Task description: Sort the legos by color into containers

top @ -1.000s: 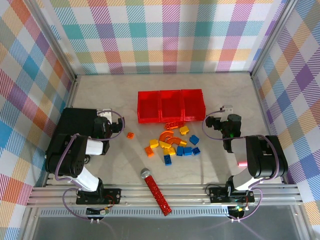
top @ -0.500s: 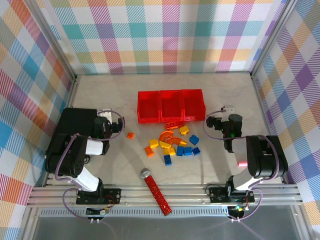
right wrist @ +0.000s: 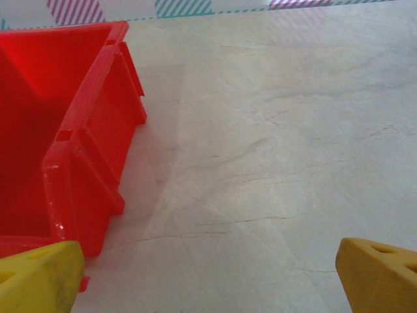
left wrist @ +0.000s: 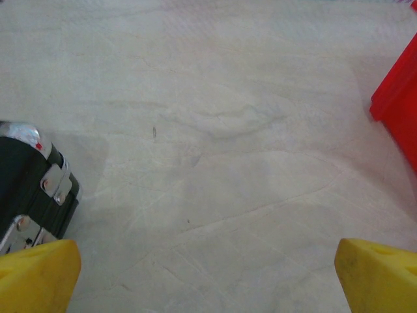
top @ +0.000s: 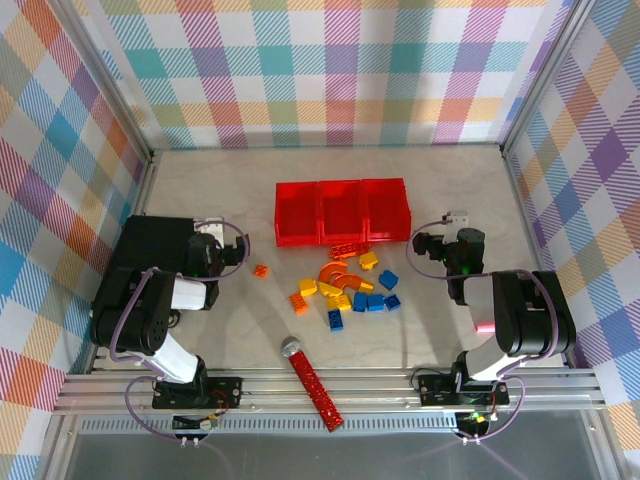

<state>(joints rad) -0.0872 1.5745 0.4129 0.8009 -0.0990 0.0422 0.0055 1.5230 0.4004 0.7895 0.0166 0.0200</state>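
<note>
no visible change since earlier pictures.

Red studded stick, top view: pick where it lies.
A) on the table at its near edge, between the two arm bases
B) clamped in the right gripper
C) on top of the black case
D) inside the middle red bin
A: the red studded stick lies on the table at its near edge, nearer than the legos and apart from the red bins.
</note>
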